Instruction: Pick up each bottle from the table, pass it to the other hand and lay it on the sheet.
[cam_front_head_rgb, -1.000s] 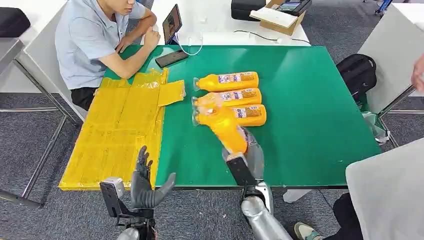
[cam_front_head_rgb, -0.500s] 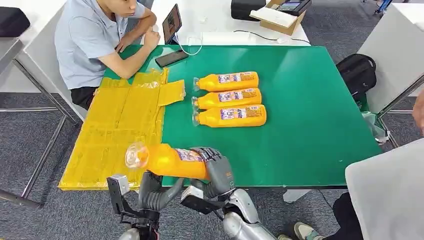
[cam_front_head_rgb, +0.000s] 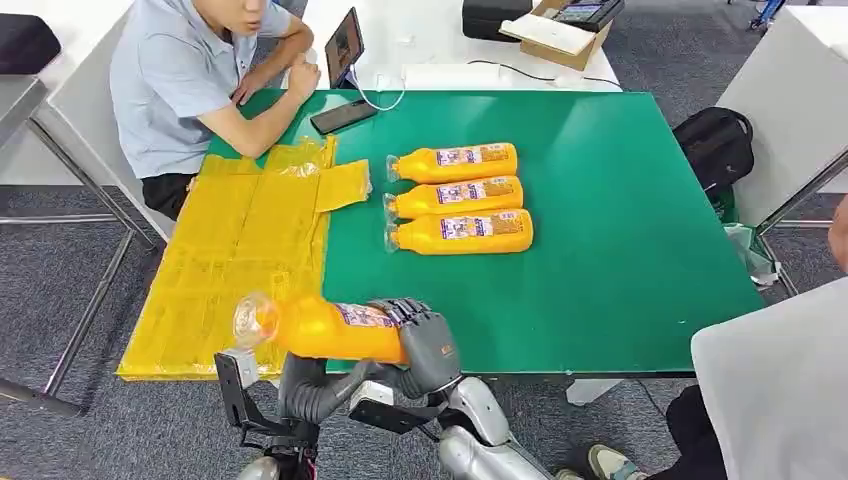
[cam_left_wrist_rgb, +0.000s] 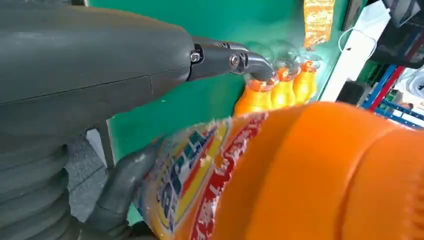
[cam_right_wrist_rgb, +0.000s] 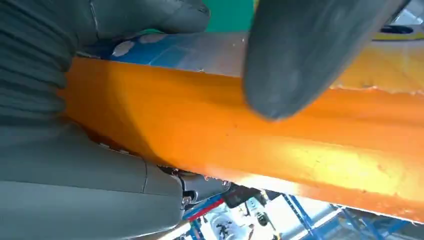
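Observation:
My right hand (cam_front_head_rgb: 428, 345) grips an orange bottle (cam_front_head_rgb: 325, 327) by its base end, holding it level over the table's near edge with the clear cap pointing left. In the right wrist view its fingers (cam_right_wrist_rgb: 310, 55) wrap the bottle (cam_right_wrist_rgb: 300, 150). My left hand (cam_front_head_rgb: 305, 385) sits just under the bottle. In the left wrist view its finger (cam_left_wrist_rgb: 230, 60) stretches straight out past the bottle (cam_left_wrist_rgb: 310, 170) and the thumb lies beside the label, not closed. Three more orange bottles (cam_front_head_rgb: 458, 196) lie side by side mid-table. The yellow sheet (cam_front_head_rgb: 240, 250) covers the table's left part.
A person (cam_front_head_rgb: 190, 70) sits at the far left corner, arms on the green table (cam_front_head_rgb: 620, 250), beside a phone (cam_front_head_rgb: 343, 117) and a propped tablet (cam_front_head_rgb: 344, 45). A black backpack (cam_front_head_rgb: 715, 145) stands at the right. Another person's clothing (cam_front_head_rgb: 770, 390) fills the lower right.
My right hand lifted the bottle from beside the row and swung it left to the near edge. My left hand stayed at about the same height, now under it. In the last half second the bottle edged further left.

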